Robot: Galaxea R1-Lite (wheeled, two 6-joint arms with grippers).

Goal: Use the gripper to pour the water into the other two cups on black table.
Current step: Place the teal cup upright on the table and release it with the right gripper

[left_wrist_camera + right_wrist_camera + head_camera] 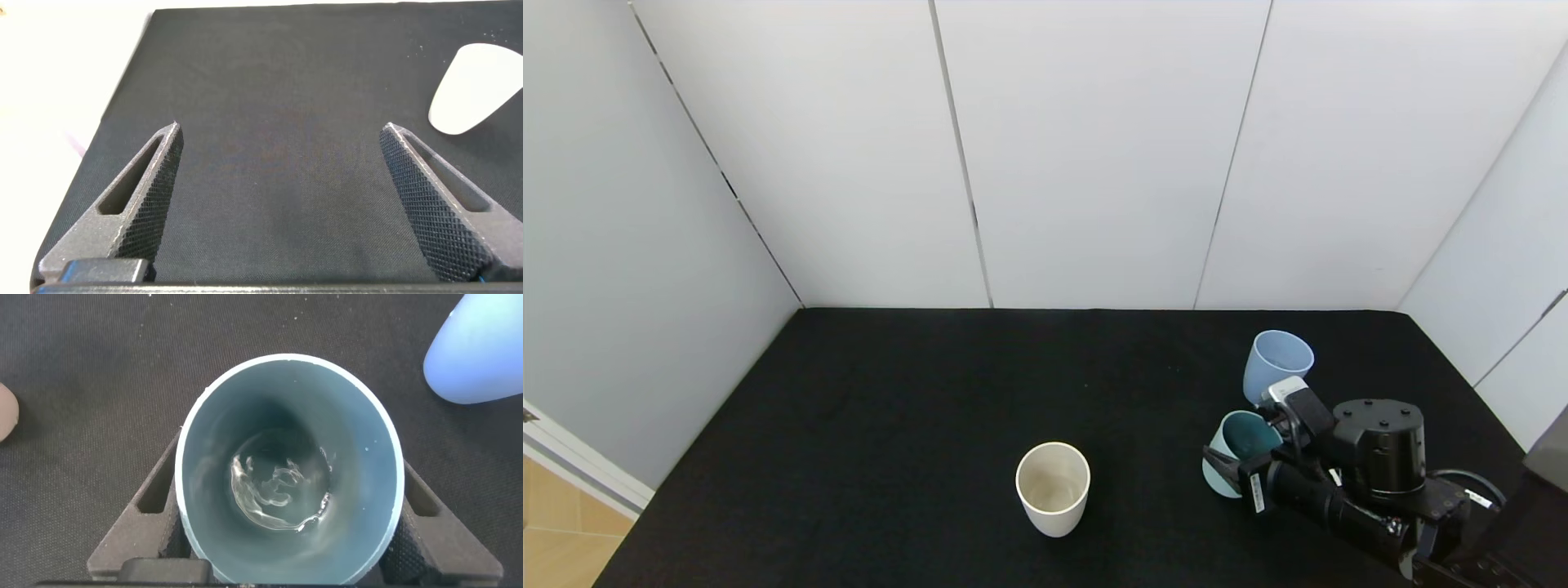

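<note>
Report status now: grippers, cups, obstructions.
Right gripper shut on teal cup, water inside. Left gripper open, idle over black table. Blue cup close behind; white cup apart. Nothing in the way.

The cream-white cup (1053, 488) stands upright near the table's (890, 425) front edge. The powder-blue cup (1276, 366) stands upright toward the right edge.
</note>
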